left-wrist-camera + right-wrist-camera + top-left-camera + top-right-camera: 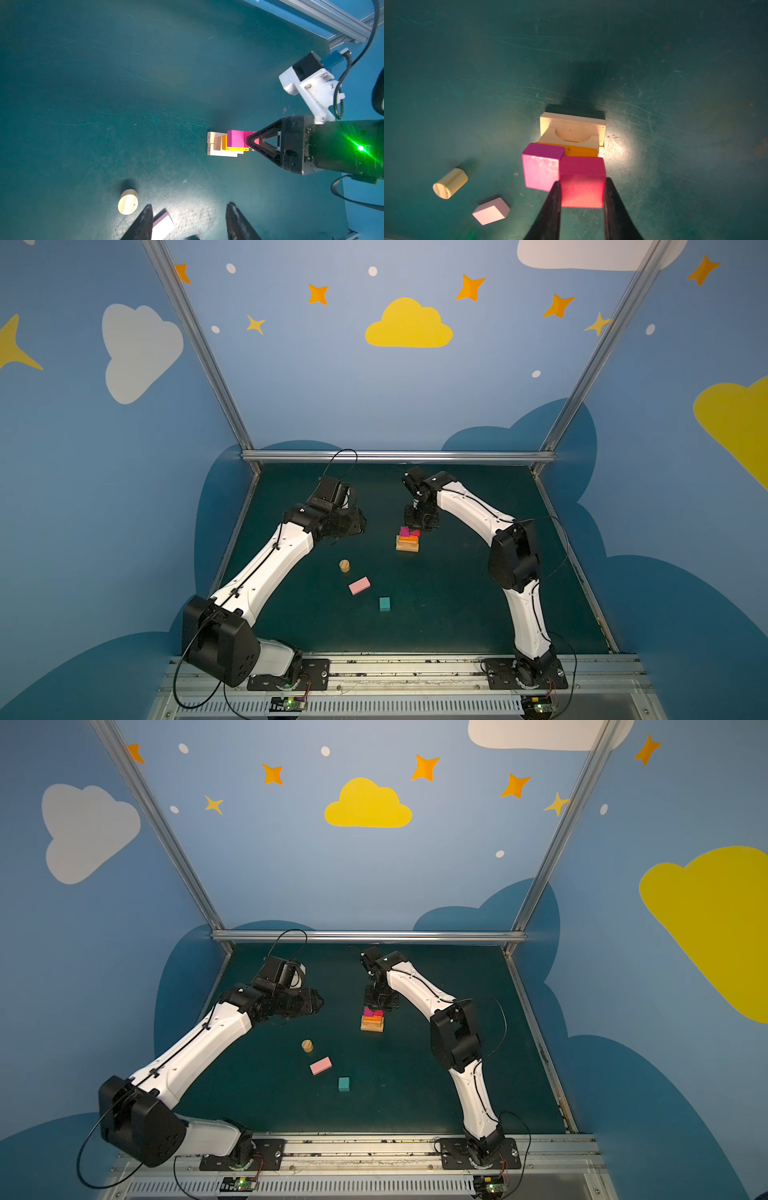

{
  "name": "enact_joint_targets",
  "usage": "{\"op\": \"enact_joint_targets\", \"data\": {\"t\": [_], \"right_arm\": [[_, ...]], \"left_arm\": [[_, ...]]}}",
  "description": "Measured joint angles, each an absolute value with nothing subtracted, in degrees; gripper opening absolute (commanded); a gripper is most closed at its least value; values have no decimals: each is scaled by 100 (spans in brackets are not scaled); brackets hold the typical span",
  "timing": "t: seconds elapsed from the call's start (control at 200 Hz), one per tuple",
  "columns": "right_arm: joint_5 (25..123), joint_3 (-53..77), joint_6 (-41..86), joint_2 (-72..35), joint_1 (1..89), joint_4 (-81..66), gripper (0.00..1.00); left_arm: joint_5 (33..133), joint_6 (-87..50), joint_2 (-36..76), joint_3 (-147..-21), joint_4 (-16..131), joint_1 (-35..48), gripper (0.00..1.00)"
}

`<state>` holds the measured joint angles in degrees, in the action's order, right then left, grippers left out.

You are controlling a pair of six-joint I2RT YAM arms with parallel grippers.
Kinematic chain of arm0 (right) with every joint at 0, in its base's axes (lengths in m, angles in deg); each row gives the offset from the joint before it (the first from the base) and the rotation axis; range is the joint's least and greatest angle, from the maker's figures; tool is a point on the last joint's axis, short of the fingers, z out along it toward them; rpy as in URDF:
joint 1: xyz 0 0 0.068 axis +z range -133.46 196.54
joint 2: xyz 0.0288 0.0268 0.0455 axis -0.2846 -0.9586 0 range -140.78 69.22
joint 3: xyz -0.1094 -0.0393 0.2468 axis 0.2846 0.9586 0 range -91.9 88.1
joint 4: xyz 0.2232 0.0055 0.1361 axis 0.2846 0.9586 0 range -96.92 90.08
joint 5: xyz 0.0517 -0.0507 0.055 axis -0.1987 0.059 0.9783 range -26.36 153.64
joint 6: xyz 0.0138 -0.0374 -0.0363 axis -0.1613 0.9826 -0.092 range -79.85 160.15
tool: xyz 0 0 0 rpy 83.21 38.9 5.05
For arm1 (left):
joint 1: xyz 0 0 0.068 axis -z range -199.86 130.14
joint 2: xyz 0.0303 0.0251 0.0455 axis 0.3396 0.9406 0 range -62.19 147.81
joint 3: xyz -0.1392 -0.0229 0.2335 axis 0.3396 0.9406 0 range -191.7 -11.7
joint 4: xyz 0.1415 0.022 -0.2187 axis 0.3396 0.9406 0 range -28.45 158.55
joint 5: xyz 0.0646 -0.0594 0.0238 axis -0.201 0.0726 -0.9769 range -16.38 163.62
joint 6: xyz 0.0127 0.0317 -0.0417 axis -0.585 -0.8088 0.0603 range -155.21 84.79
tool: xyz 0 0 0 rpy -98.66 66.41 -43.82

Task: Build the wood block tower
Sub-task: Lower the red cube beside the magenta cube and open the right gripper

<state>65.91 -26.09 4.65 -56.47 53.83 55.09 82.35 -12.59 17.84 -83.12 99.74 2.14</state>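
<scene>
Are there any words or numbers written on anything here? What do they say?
Nothing reads clearly.
Tan base blocks, end faces: small dark marks, maybe digits, too blurred to read.
Orange block, edge: tiny dark marks, too small to read.
Walls: painted pictures only, no words.

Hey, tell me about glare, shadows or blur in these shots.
Left wrist view: a green flare streaks off the right arm, and a bright patch washes out the mat. Right wrist view: light pools round the tower, which throws a dark shadow beyond it; the red cube looks soft; corners go dark. In both top views: even light, posts splayed by the wide lens.
</scene>
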Motion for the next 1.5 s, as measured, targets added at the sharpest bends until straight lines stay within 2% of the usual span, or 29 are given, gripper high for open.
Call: {"op": "enact_joint_targets", "data": {"t": [1.502], "right_arm": [[6601, -2644, 462, -5656, 5414, 5597, 37]], "left_arm": [[8327, -1240, 1784, -8309, 9948, 190, 56]]}}
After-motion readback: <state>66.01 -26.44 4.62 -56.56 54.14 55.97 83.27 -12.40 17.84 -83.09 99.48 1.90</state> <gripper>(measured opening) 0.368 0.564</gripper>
